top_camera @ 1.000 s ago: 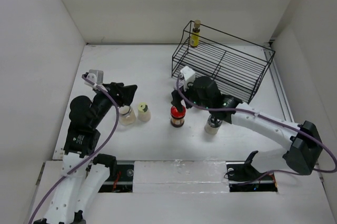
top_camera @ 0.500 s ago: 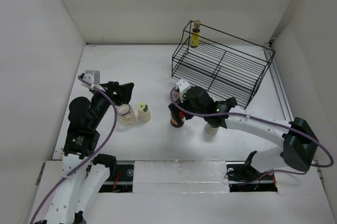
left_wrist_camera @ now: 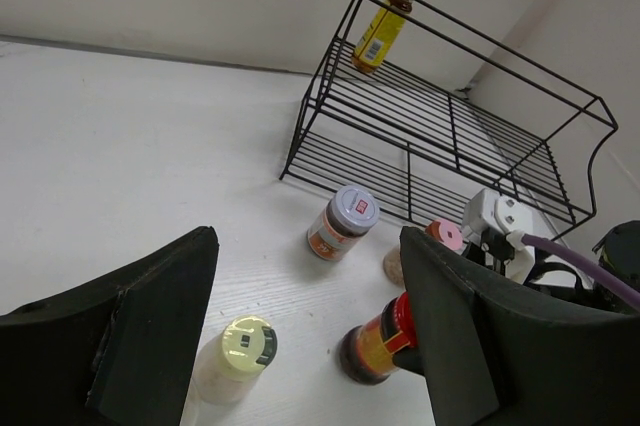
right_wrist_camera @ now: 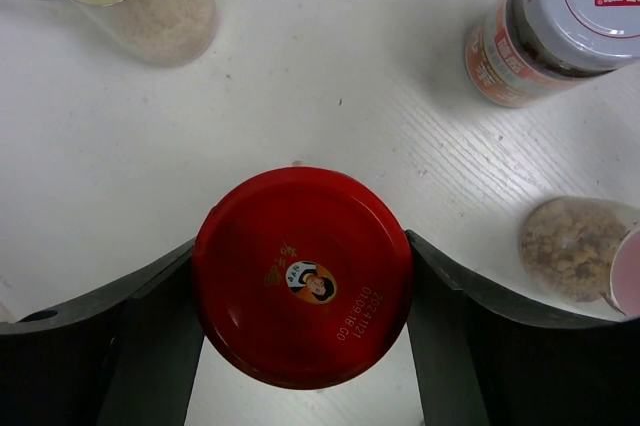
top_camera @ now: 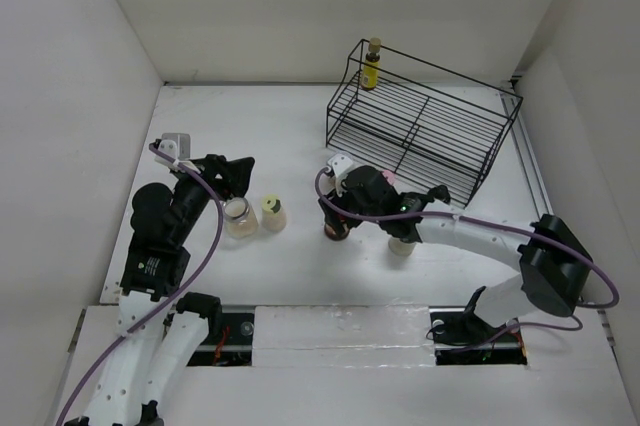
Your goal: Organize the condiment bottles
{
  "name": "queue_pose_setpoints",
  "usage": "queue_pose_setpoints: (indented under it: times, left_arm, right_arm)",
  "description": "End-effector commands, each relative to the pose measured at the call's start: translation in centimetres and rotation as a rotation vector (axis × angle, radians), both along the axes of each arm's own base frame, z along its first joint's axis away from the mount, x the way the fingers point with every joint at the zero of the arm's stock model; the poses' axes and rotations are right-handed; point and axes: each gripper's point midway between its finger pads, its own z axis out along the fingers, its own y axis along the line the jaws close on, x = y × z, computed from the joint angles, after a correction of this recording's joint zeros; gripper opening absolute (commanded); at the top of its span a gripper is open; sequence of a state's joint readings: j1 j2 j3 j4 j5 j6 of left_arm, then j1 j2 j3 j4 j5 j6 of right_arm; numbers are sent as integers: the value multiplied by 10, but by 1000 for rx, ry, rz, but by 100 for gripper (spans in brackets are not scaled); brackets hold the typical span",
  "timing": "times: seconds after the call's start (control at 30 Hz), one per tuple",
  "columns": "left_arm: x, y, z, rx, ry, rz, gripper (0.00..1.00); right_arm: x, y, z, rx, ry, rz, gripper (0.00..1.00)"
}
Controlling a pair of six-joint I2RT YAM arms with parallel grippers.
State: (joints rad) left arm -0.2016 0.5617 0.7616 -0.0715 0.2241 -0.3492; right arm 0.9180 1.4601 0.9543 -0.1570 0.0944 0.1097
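**Bottle sorting, three views.** From above, the left gripper (top_camera: 238,178) hung over a clear jar (top_camera: 240,218), with the yellow-capped bottle (top_camera: 272,213) just beside that jar. The right gripper (top_camera: 338,208) covered the red jar (top_camera: 337,230) near the middle of the table (top_camera: 250,116). A pale bottle (top_camera: 402,244) stood against the near side of the right forearm. The rack (top_camera: 430,136) stood at the far right, with an oil bottle (top_camera: 372,64) upright in its far left corner. The left wrist view placed that oil bottle on the upper shelf. It also showed the left gripper's fingers (left_wrist_camera: 150,336) well apart, with nothing held between them. Only this view made plain a white-capped jar (left_wrist_camera: 340,221) and a pink-capped jar (left_wrist_camera: 440,238) standing between the red jar and the rack. The right arm largely hid these two from above, and the clear jar lay outside this view. The right wrist view alone showed the grip. Both right fingers (right_wrist_camera: 150,326) pressed against opposite sides of the red lid, and the jar stood upright on the table. Around it, all apart from it, were the white-capped jar at upper right, the pink-capped jar at the right edge and the yellow-capped bottle at upper left.
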Motion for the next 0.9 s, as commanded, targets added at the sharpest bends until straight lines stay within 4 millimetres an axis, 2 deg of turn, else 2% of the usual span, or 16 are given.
queue_pose_setpoints:
  times: [0.0,0.1,0.17,0.2,0.23,0.33,0.37,0.43,0.47,0.57,0.6,0.67,0.7,0.8,0.83,0.87]
  left_arm:
    - [1,0,12,-5,-44,2,70]
    - [1,0,12,-5,-44,2,70]
    - [2,-2,10,-3,-35,-7,70]
    - [2,-2,10,-3,-35,-7,70]
    - [1,-3,10,-3,-35,-17,70]
    - [1,-3,10,-3,-35,-18,70]
    - [1,-3,10,-3,-35,-18,70]
    - [1,-3,10,-3,-35,-18,70]
    - [0,-5,10,-3,-35,-27,70]
    - [1,-7,8,-1,-26,-36,70]
    - [1,-7,6,0,-17,-36,70]
    - [1,-7,6,1,-17,-36,70]
    - [1,-7,6,1,-17,-36,70]
    - [1,-7,6,1,-17,-36,70]
    - [3,-7,3,2,-8,-36,70]
    - [3,-7,3,2,-8,-36,70]
  right_arm:
    - [11,16,56,159,-123,-6,60]
    - [15,7,115,248,-235,-35,58]
    - [20,3,175,328,-342,-40,58]
    - [31,-5,192,339,-372,-67,58]
    - [37,-12,230,388,-429,-87,58]
    - [66,-41,282,431,-528,-158,58]
    - [72,-55,317,464,-593,-185,58]
    - [99,-77,335,457,-637,-240,58]
    - [105,-89,365,489,-689,-262,59]
    - [149,-119,378,446,-722,-343,59]
    - [154,-129,407,471,-772,-359,59]
    - [194,-143,393,416,-741,-417,59]
    - [199,-150,414,433,-779,-432,59]
    - [244,-160,395,394,-737,-465,59]
    - [246,-163,413,412,-771,-464,59]
    - [266,-163,397,391,-743,-476,59]
